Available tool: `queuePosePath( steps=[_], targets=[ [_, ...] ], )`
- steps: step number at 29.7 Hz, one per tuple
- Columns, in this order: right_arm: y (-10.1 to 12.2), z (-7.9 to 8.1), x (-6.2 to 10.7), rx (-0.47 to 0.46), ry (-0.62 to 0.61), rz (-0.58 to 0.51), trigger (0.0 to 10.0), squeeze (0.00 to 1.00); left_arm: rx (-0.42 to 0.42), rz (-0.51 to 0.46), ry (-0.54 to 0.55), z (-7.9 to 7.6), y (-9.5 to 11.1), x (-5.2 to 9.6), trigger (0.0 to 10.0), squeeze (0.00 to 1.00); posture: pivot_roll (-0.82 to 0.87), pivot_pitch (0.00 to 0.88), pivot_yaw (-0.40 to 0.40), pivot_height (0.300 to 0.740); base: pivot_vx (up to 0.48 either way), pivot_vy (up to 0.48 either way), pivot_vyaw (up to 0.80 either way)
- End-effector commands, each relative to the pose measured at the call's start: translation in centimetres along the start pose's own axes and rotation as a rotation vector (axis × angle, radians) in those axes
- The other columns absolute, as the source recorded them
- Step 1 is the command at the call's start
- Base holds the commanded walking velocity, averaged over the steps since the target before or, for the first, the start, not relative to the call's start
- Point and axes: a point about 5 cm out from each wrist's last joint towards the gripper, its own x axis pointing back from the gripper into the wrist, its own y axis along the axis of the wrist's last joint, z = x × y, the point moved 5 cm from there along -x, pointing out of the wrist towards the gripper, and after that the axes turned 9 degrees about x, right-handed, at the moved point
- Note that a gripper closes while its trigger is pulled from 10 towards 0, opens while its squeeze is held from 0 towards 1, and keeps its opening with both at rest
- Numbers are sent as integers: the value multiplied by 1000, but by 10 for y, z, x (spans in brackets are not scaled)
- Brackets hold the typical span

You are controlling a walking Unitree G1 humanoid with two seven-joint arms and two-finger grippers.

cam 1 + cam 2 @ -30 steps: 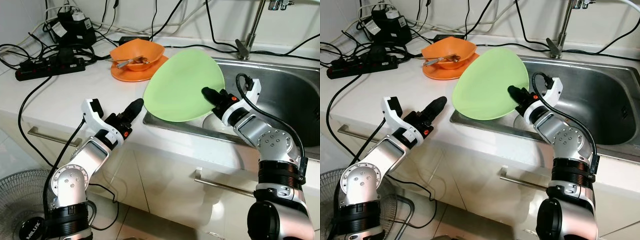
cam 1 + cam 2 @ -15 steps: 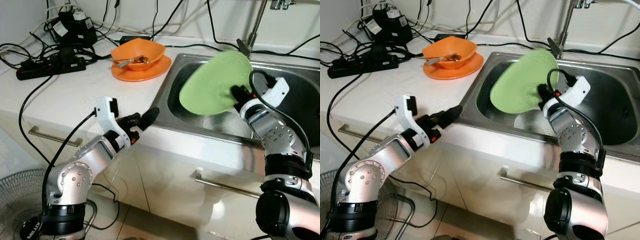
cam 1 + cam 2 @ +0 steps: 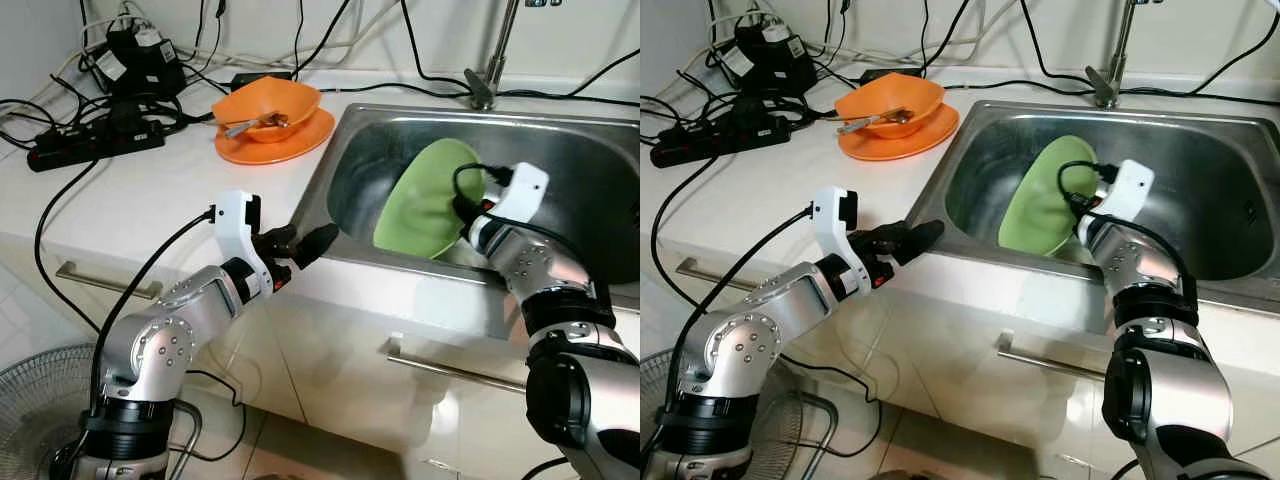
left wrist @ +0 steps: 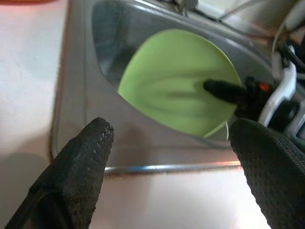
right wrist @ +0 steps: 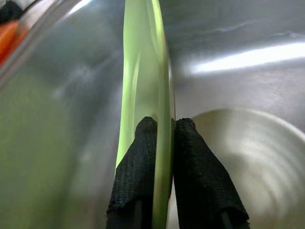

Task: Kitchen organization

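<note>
The right hand [image 5: 162, 129] pinches the green plate [image 3: 430, 200] on its edge inside the sink [image 3: 590, 170]. The left hand [image 4: 176, 157] is spread wide over the worktop's [image 3: 140, 190] front edge. Near the back edge, an orange bowl [image 3: 268, 105] with a spoon [image 3: 250, 124] in it sits on an orange plate [image 3: 300, 142].

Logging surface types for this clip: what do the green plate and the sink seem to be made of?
The green plate, pinched at its rim by the right gripper, looks like plastic or melamine: thin edge, flat uniform colour, soft dull sheen; glazed ceramic can't be excluded. The sink looks like brushed stainless steel: grey metal with streaky reflections and blurred highlights.
</note>
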Motion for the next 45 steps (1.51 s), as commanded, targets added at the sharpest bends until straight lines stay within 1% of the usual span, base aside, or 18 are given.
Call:
queuePosePath(
  steps=[1,4,6,7,8,9,10,11,12,15,16,22,32,36,37,38,39,45],
  targets=[
    [5,5,-2,48,16,-9,0,0,-38,29,0,0,1,-1,10000,1000,-17,42,154,740,0,0,0],
    [0,8,-3,74,31,10,0,0,-55,47,-3,1,-1,-2,10000,1000,-10,39,165,740,0,0,0],
    [-8,8,-4,139,36,37,0,0,-70,73,-11,1,-5,-3,10000,1000,-7,38,172,740,0,0,0],
    [-8,8,-4,139,36,37,0,0,-70,73,-11,1,-5,-3,10000,1000,-7,38,172,740,0,0,0],
    [-18,9,-4,216,47,77,3255,0,-86,97,-16,1,-8,-5,10000,1000,-5,35,183,740,0,0,0],
    [-20,9,-4,246,49,85,7294,0,-91,101,-15,1,-8,-5,10000,1000,-5,34,184,740,0,0,0],
    [-22,9,-4,269,48,92,9608,0,-93,102,-15,1,-7,-6,10000,1000,-4,34,186,740,0,0,0],
    [-23,8,-4,281,47,94,9608,0,-94,102,-15,1,-7,-6,10000,1000,-4,34,187,740,0,0,0],
    [-24,8,-4,289,46,99,10000,0,-95,102,-15,1,-7,-6,10000,1000,-3,33,189,740,0,0,0],
    [-29,8,-4,307,53,116,10000,0,-97,104,-17,1,-6,-7,10000,1000,-4,32,193,740,0,0,0],
    [-33,7,-4,321,54,128,10000,1000,-99,109,-20,1,-8,-7,10000,1000,-2,32,192,740,0,0,0],
    [-38,6,-3,345,54,144,10000,1000,-101,120,-22,1,-11,-6,10000,1000,-2,32,190,740,0,0,0],
    [-31,3,-3,336,38,128,10000,1000,-90,109,-16,3,-10,-5,10000,1000,0,37,184,740,0,0,0],
    [-27,-4,-3,342,1,116,10000,1000,-85,110,-7,6,-11,-4,10000,1000,0,38,182,740,0,0,0],
    [-23,-8,-3,334,-25,104,10000,1000,-84,108,-6,6,-11,-4,10000,1000,-1,38,180,740,0,0,0],
    [-23,-8,-3,334,-25,104,10000,1000,-84,108,-6,6,-11,-4,10000,1000,-1,38,180,740,0,0,0],
    [-17,-13,-2,340,-56,83,10000,1000,-81,106,-7,5,-11,-4,10000,1000,-3,39,178,740,0,0,0],
    [-13,-14,-2,328,-53,69,10000,1000,-76,105,-10,5,-12,-5,10000,1000,-9,39,175,740,0,0,0]
  ],
)
